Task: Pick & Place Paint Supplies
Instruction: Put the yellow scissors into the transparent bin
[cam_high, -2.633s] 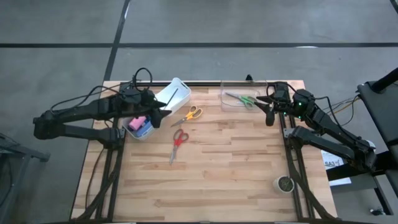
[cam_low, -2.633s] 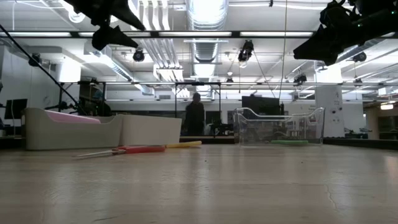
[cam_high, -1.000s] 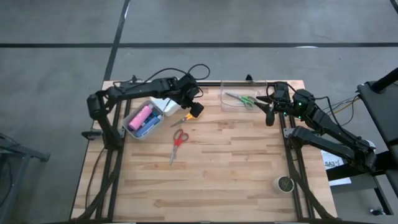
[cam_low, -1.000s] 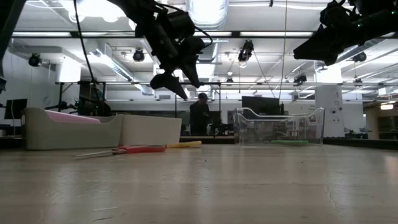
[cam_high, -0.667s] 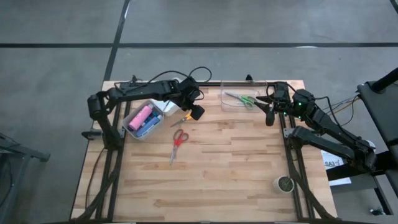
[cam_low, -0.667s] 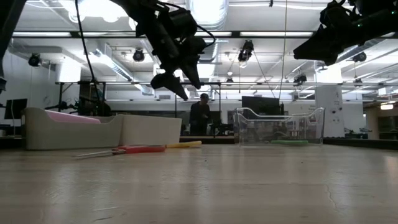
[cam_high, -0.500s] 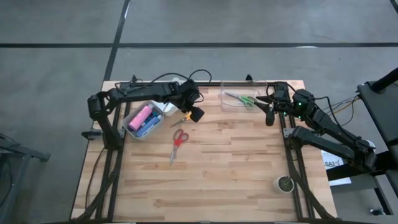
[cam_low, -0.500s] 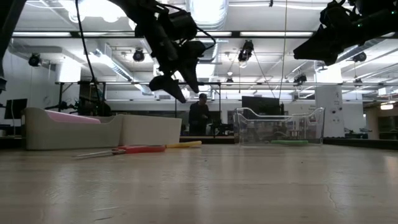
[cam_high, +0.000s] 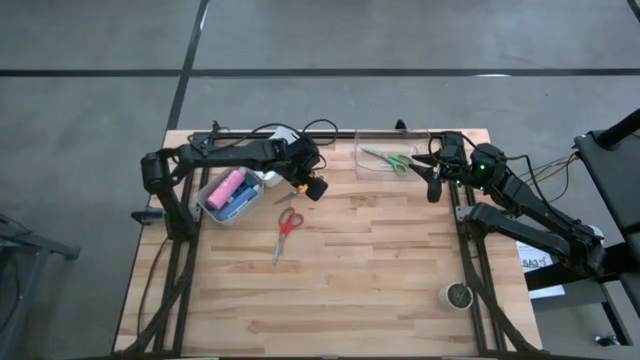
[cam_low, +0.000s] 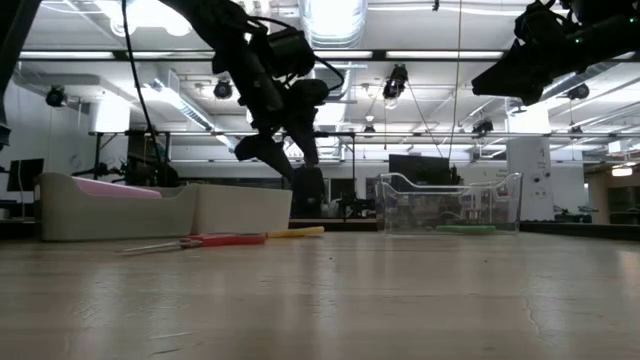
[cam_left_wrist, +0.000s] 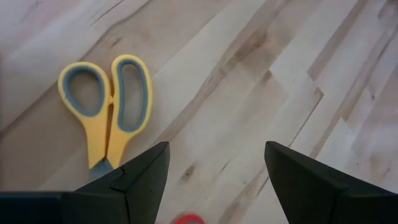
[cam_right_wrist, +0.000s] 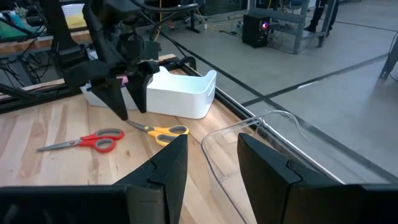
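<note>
Lying pink bottle (cam_high: 228, 186) — white bin (cam_high: 212, 207).

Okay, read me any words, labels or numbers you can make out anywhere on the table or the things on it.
No text can be read.
White paper sheet by the table's right edge: dark marks, too small to read.
Pink bottle in the white bin: no readable label.

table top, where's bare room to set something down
The near half of the table, below the red scissors, is bare up to the small round thing at its right corner. The far edge is crowded: white bin, yellow scissors, left hand, clear tray.
</note>
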